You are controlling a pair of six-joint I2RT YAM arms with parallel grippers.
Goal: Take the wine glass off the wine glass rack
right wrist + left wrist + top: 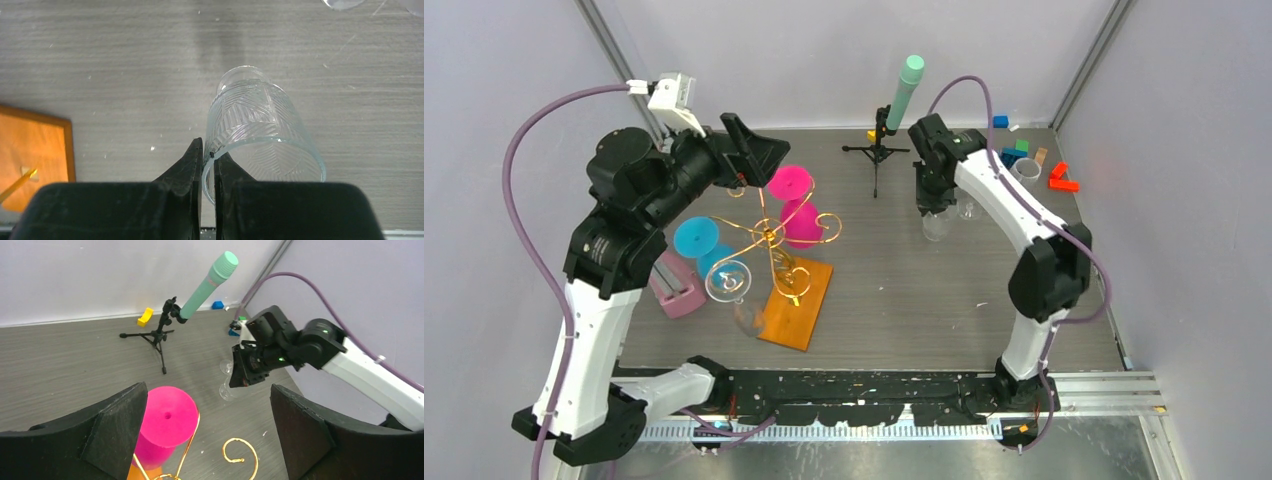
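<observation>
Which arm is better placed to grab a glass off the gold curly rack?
Left. The left gripper, open, hovers by the pink glass on the gold wire rack; the right gripper pinches a clear patterned tumbler far away.

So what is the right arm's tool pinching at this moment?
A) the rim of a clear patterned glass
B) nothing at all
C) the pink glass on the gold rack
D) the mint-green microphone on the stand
A: in the right wrist view, the right tool has its two black fingers closed on the near rim of the clear patterned glass.
</observation>
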